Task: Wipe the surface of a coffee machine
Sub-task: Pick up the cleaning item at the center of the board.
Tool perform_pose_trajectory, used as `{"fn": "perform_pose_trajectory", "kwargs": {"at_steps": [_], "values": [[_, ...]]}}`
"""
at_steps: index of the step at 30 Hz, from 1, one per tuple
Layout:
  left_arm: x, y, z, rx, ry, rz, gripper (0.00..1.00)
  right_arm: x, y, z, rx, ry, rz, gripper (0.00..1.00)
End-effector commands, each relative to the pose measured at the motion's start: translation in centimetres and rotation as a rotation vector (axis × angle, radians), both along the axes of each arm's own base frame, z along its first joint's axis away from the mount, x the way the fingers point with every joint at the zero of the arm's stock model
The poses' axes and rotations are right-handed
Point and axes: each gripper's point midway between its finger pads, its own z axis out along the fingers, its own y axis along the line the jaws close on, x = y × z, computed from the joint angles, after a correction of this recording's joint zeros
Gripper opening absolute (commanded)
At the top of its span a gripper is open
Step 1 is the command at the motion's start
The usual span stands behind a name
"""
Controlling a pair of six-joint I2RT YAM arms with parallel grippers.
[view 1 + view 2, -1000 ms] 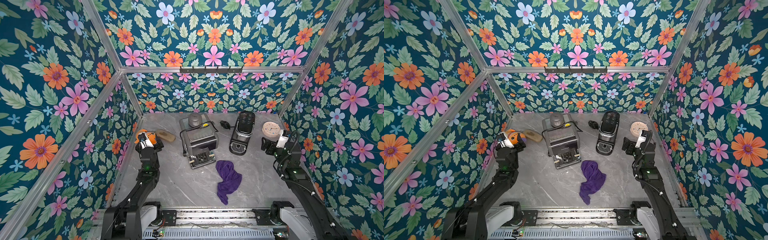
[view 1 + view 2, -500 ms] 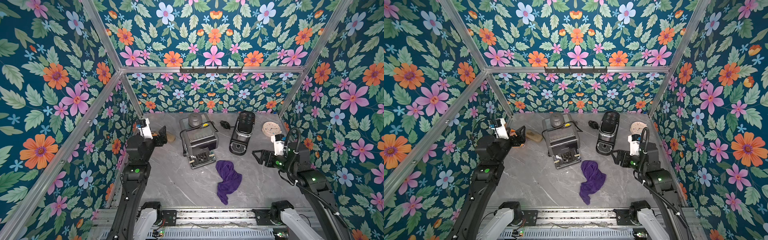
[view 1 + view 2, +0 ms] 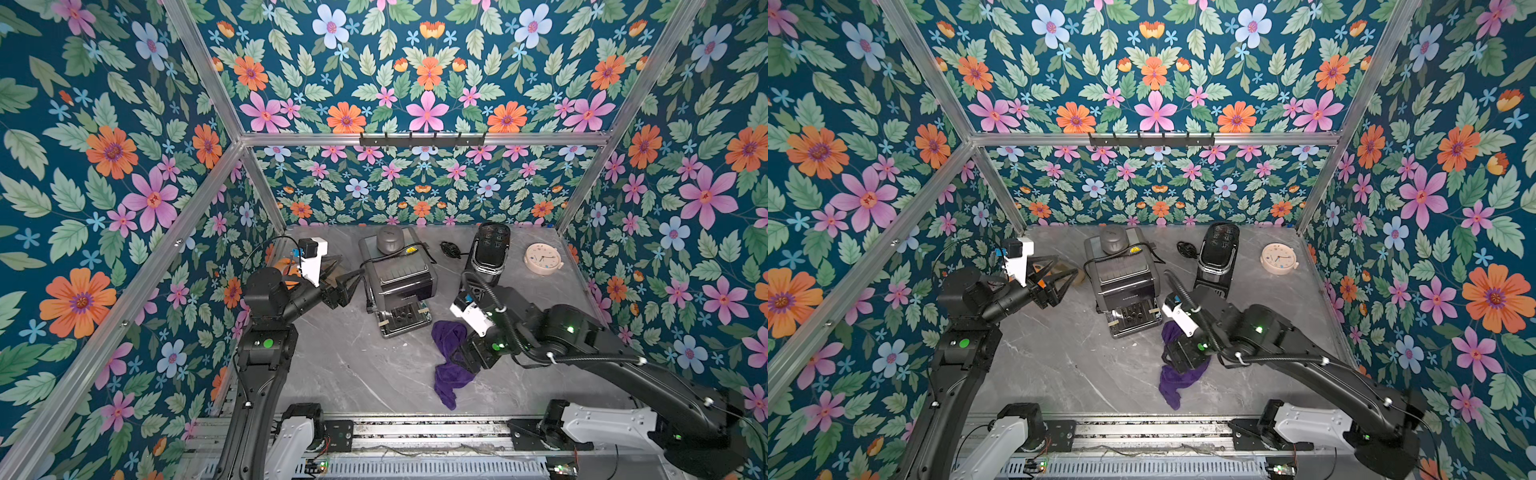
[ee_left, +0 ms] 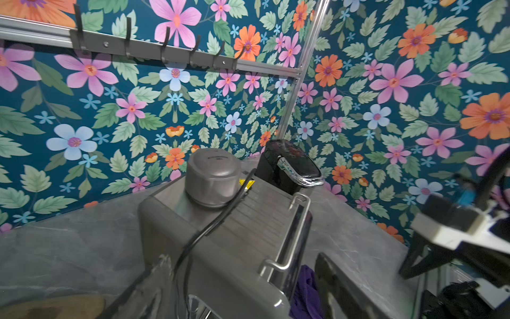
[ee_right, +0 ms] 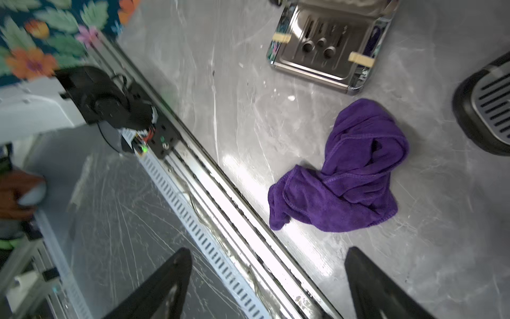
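Table [image 3: 340, 374]: grey marble, floral walls on three sides.

Coffee machine [image 3: 400, 279] stands toward 12 o'clock of the table's middle, with its drip tray [image 5: 303, 67] facing 6. It is in the same spot as a second ago. Purple cloth [image 3: 451, 365] lies crumpled on the table at 5 o'clock of the machine, just off the tray's corner. It has not shifted either.

Left gripper [image 3: 343, 275] sat back by the 9 o'clock wall a second ago. It has since swung in and now points toward 3 o'clock, tips just beside the machine's 9 o'clock flank. Whether they touch cannot be told. The jaws are spread wide with nothing in them. In the left wrist view one finger [image 4: 334, 281] shows dark, off the machine's front corner.

Right gripper [image 3: 1178, 360] was near the clock [image 3: 542, 258] at the 2 o'clock corner. It has crossed toward the middle and tipped down above the cloth. In the right wrist view the fingers [image 5: 369, 284] are far apart with the table's front rail between them. The cloth lies ahead of the tips and clear of them. Nothing is held.

Black pod machine [image 3: 489, 251] sits at 2 o'clock of the coffee machine, with the clock beyond it. Both are unmoved.
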Motion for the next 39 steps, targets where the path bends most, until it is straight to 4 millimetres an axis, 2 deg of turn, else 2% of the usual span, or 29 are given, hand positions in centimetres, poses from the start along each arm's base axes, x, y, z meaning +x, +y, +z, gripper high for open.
{"fn": "perform_pose_trajectory", "kwargs": {"at_steps": [1,6,9,12,16,20,30,39], "values": [[-1.1,0.1,-0.3,-0.019,0.044,0.005,0.83,0.4,-0.2,-1.5,-0.126,0.011,0.032,0.91],[-1.0,1.6,-2.2,-0.039,0.187,0.126,0.83,2.5,1.5,-2.6,-0.156,-0.029,0.018,0.98],[-0.4,2.7,-3.5,-0.073,0.286,0.216,0.83,3.6,1.8,-3.7,-0.204,-0.040,0.012,0.99],[0.4,3.5,-5.1,-0.101,0.374,0.280,0.82,4.3,1.6,-5.1,-0.231,-0.001,0.009,0.99],[1.1,3.7,-6.6,-0.131,0.455,0.312,0.81,4.9,0.0,-7.1,-0.268,0.039,-0.012,0.99],[1.7,3.9,-7.2,-0.132,0.487,0.328,0.81,3.9,-1.1,-9.3,-0.290,0.052,0.029,0.99],[2.7,4.2,-8.2,-0.135,0.552,0.364,0.80,1.7,-0.7,-13.2,-0.251,0.093,0.209,0.99],[3.8,4.6,-9.0,-0.107,0.580,0.389,0.79,1.4,-1.6,-14.7,-0.313,0.040,0.374,0.99]]}}
